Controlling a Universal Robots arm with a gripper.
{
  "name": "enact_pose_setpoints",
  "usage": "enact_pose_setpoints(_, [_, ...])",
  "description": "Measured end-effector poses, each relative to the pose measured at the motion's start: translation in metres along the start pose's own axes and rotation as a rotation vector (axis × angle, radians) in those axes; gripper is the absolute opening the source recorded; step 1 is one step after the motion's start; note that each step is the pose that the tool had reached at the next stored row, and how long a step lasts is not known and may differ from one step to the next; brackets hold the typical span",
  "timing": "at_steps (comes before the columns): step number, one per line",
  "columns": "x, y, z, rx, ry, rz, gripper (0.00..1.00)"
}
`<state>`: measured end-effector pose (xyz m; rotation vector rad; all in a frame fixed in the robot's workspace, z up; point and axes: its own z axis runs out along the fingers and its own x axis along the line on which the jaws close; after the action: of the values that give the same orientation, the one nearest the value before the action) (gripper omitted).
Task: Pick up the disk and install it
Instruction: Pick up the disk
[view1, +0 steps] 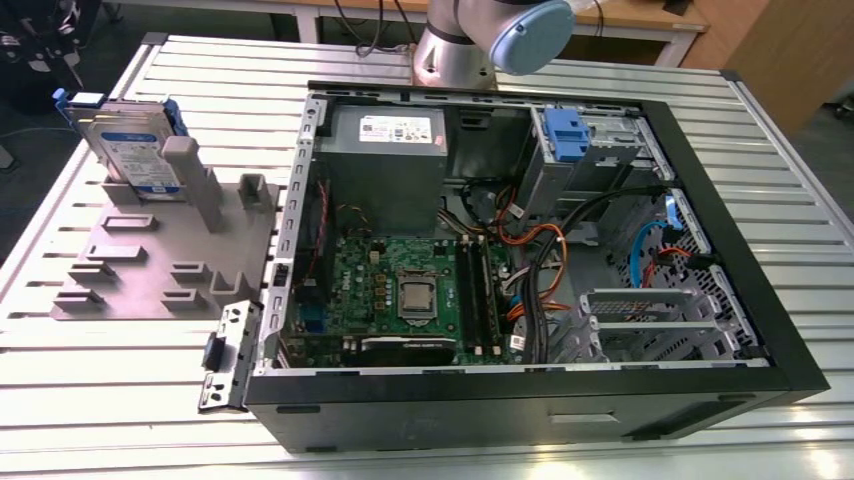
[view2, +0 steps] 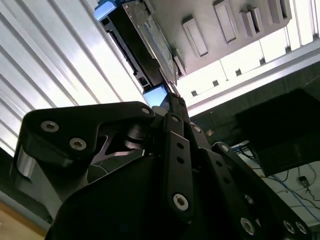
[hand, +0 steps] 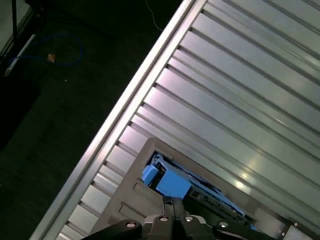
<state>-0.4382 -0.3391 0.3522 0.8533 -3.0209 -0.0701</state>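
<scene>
The disk (view1: 134, 150) stands on edge in a grey slotted holder (view1: 147, 270) on the exterior view's left, its white-and-blue label and blue frame showing. In the second wrist view my gripper (view2: 167, 97) hangs over the disk (view2: 145, 45), the tips lined up with the drive's blue end and apart from it. The first wrist view has the gripper (hand: 172, 201) above the blue frame of the disk (hand: 172, 185). The fingers lie together with nothing between them.
An open computer case (view1: 787, 340) lies on the ribbed metal table (view1: 80, 380), with motherboard, cables and a drive bay holding a blue latch (view1: 567, 135). The arm's base (view1: 454, 50) stands behind the case. The table edge (hand: 125, 105) runs near the holder.
</scene>
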Motion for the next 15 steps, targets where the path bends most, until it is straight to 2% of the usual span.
enact_pose_setpoints(9, [0.0003,0.0002,0.0004,-0.0012,0.0051,-0.114,0.11])
enact_pose_setpoints(15, [0.0004,0.0002,0.0005,-0.0016,0.0066,-0.148,0.11])
